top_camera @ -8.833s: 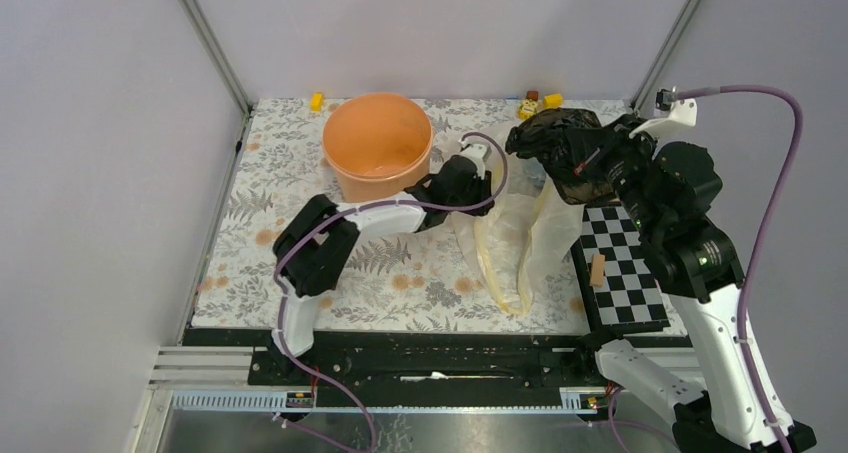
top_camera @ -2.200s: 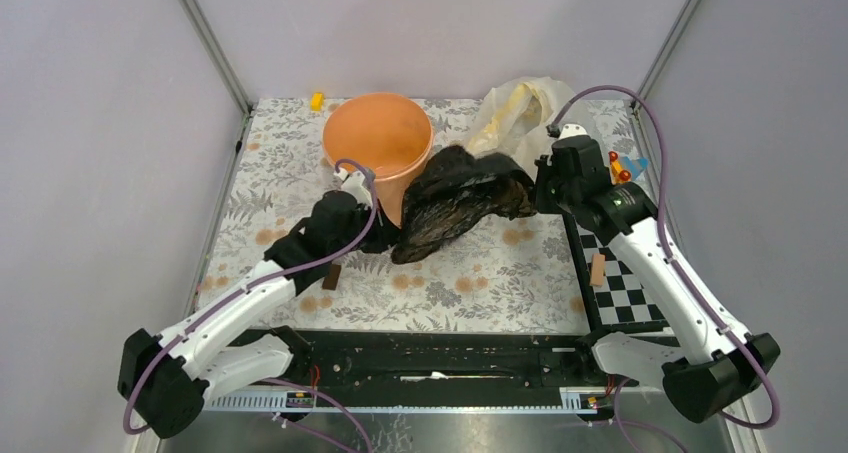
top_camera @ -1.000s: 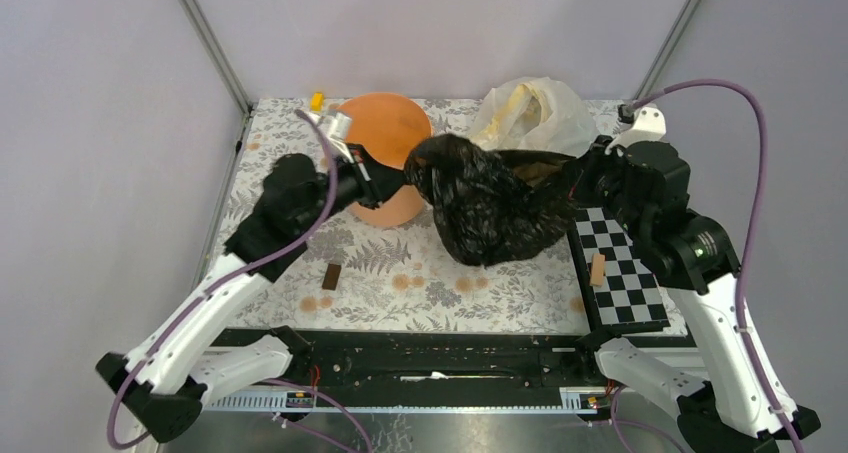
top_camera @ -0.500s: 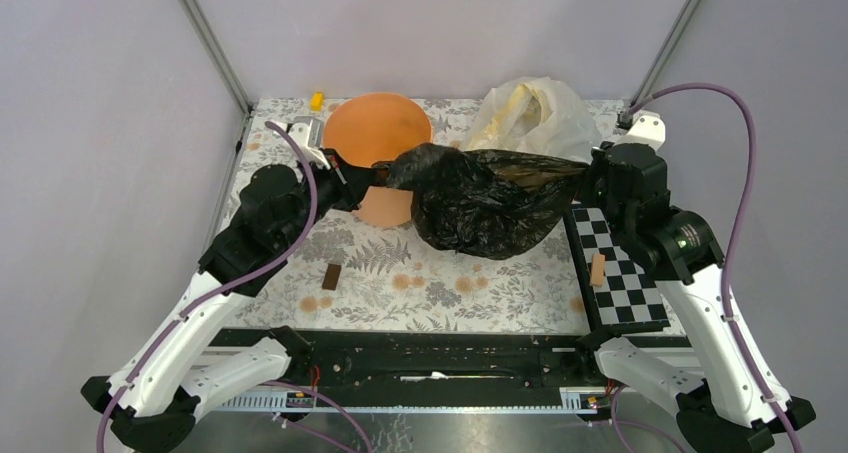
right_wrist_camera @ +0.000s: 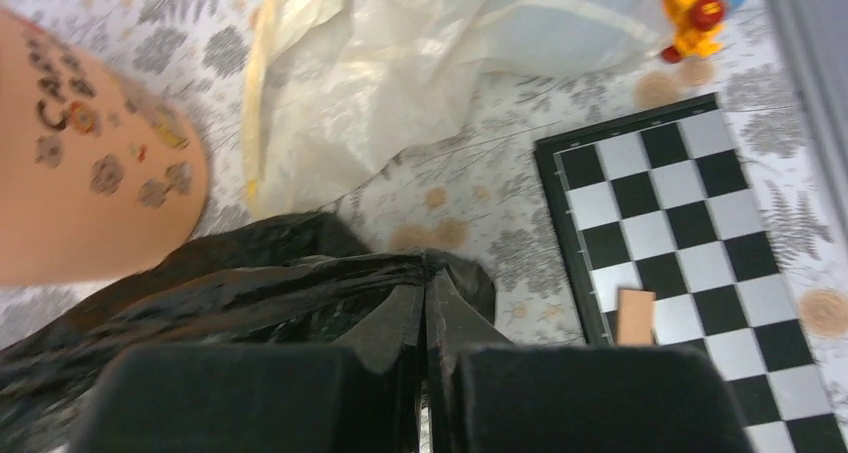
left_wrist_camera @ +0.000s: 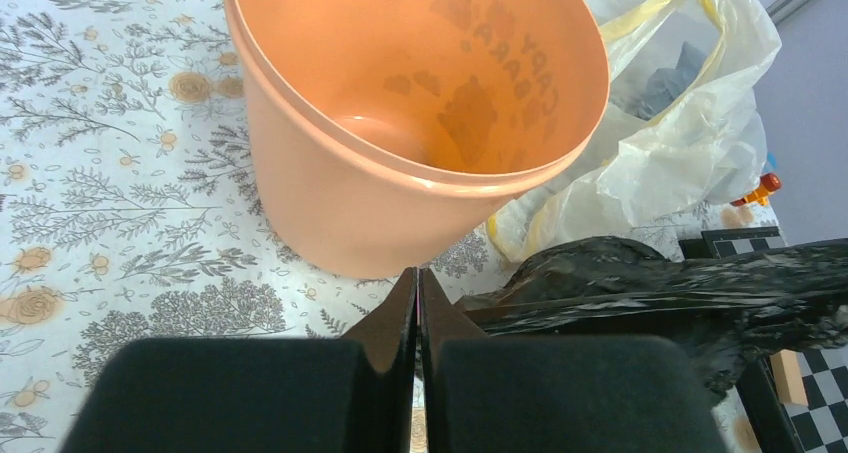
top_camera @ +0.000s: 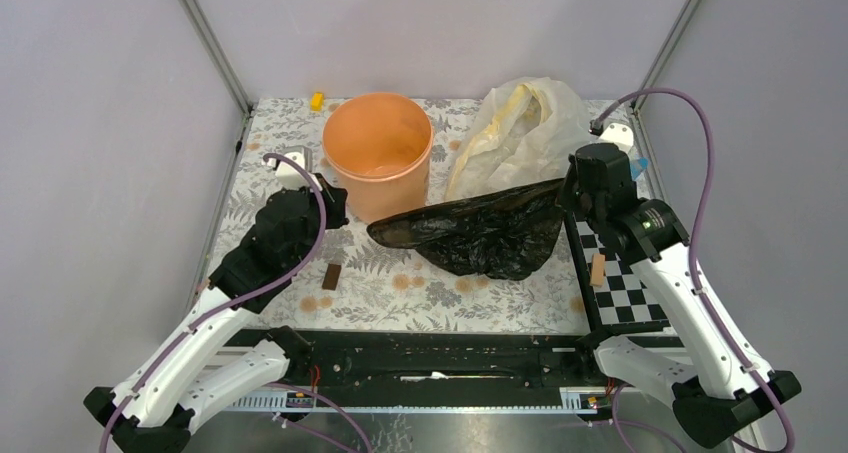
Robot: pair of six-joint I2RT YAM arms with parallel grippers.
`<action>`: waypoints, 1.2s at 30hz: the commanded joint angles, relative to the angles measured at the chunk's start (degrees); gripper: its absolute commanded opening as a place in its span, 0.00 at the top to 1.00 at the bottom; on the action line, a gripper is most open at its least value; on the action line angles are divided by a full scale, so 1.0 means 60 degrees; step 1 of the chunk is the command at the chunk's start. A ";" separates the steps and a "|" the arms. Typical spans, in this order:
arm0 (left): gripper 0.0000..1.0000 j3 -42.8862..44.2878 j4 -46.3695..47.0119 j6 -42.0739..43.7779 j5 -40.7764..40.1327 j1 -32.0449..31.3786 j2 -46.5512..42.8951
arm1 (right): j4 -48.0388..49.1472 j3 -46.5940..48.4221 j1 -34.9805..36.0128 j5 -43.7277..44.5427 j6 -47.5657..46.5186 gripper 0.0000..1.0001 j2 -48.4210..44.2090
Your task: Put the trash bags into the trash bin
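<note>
Right of the trash bin point(top_camera: 390, 198), right gripper point(right_wrist_camera: 424, 285) tight on trash bag point(top_camera: 480, 238) (left gripper point(left_wrist_camera: 416, 278) pressed together, empty).

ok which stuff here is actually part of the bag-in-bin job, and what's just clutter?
Job:
black trash bag, outside the bin
cream-white trash bag, outside the bin
orange trash bin
right pincer, shut on the black bag's edge
left pincer, shut, holding nothing

Lying about:
checkerboard
tan block on it
brown block
yellow block
yellow-red toy
</note>
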 commanded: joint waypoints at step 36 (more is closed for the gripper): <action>0.28 0.1634 0.3718 0.5816 0.4988 -0.1722 0.5349 | 0.0312 0.1259 0.0025 -0.4729 -0.0972 0.98 0.0869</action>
